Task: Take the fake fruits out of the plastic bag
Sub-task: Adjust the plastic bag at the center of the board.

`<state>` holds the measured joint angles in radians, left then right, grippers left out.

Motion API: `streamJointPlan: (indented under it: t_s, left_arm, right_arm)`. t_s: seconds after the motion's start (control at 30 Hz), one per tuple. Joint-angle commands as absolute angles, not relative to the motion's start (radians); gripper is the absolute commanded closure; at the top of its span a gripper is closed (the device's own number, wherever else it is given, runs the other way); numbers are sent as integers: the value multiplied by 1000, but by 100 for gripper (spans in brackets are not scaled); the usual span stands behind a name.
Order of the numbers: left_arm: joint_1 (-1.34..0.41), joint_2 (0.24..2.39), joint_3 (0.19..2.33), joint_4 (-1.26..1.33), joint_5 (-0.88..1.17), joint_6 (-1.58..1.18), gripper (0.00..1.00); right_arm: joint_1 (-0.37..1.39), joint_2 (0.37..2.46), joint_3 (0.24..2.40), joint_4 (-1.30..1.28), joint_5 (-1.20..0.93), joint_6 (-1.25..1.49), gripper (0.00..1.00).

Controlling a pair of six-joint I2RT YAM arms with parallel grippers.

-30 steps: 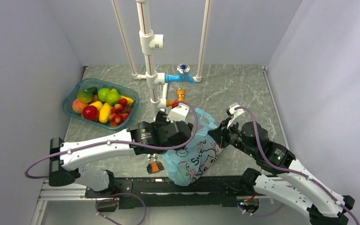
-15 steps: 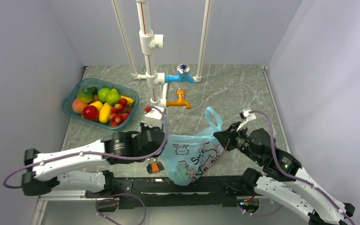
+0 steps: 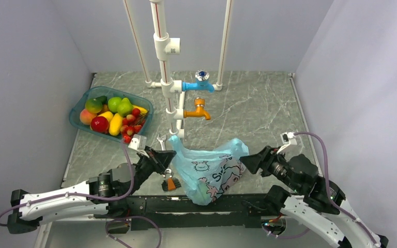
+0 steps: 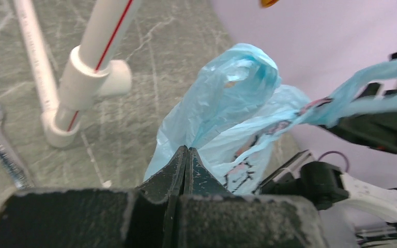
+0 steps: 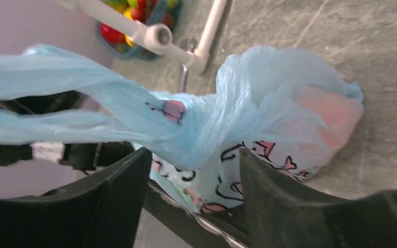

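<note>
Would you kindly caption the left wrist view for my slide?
The left end effector, shut on the plastic bag beside a white pipe.

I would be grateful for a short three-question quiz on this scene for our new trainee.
1. True or false: the left gripper is shut on the plastic bag.
2. Where does the teal basket stand?
A. on the far left of the table
B. between the two arms
C. at the far right wall
3. In one word: are the jaws of the right gripper apart or together?

Key
1. True: its fingers are pinched on the bag's film.
2. A.
3. Apart.
</note>
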<state>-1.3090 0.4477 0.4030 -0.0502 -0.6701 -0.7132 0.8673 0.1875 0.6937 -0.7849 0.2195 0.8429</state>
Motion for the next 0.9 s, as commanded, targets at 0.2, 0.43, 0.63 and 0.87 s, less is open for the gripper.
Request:
streamJointPlan:
  t_s: [0.2, 0.43, 0.63, 0.87]
  left_arm:
    - [-1312, 616, 603, 4, -582, -698, 100]
    - [-1312, 740, 712, -135, -618, -758, 100]
    - [-1308, 806, 760, -171, -610, -781, 100]
    - [-1300, 813, 769, -188, -617, -785, 100]
  right_arm:
    - [867, 602, 1081, -1004, 21, 504, 0]
    - [867, 697, 1149, -986, 144, 466, 0]
    - [899, 888, 1224, -1089, 429, 598, 0]
    - [948, 830, 1143, -1032, 613, 603, 30]
